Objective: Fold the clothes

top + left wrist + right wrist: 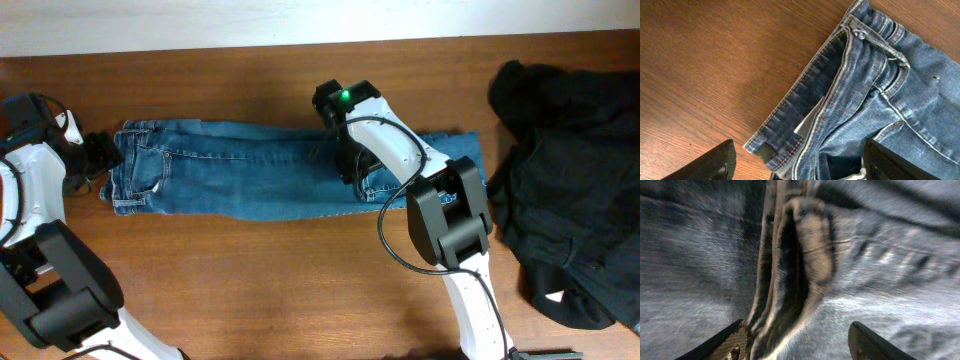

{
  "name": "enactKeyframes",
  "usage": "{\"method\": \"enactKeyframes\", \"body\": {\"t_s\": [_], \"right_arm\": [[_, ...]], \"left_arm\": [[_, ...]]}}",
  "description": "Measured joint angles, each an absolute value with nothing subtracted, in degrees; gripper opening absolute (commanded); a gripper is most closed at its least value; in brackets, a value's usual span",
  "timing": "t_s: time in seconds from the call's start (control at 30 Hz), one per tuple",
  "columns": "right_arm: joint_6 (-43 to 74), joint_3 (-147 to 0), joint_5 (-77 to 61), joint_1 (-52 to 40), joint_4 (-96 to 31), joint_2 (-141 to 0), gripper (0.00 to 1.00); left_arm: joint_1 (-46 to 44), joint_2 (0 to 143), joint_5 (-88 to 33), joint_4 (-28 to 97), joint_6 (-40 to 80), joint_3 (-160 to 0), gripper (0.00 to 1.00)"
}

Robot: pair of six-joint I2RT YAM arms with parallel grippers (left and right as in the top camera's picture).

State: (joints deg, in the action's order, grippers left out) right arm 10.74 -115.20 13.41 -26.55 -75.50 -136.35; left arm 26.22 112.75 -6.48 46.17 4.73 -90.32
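The blue jeans (pixel 250 175) lie lengthwise across the table, waistband at the left end. My left gripper (pixel 98 158) hovers at that waistband end. In the left wrist view it (pixel 797 167) is open, its fingers wide apart on either side of the waistband corner (pixel 790 130), far from the button. My right gripper (pixel 348 165) is down on the right half of the jeans. In the blurred right wrist view it (pixel 797 345) is open, with a raised denim fold (pixel 790 270) between the fingers, close to the left one. Black clothes (pixel 570 180) are heaped at the right.
Bare wooden table (pixel 250 280) runs along the front of the jeans and behind them up to the pale back edge (pixel 200 25). The black heap nearly touches the jeans' right end. Both arm bases stand at the front edge.
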Motion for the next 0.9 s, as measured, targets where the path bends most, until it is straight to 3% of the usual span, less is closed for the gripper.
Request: {"method": "enactKeyframes", "body": {"t_s": [0.6, 0.73, 0.9], "right_arm": [[10.55, -113.6, 13.21, -26.55, -70.19, -136.35, 0.74], [10.7, -113.6, 13.23, -26.55, -68.62, -136.35, 0.68], [11.75, -113.6, 13.47, -26.44, -68.23, -136.35, 0.48]], "left_arm": [[26.22, 112.75, -6.48, 46.09, 4.73, -90.32, 0.81], [26.22, 112.75, -6.48, 46.09, 4.71, -90.32, 0.81], [26.22, 112.77, -6.48, 46.09, 4.71, -90.32, 0.81]]}}
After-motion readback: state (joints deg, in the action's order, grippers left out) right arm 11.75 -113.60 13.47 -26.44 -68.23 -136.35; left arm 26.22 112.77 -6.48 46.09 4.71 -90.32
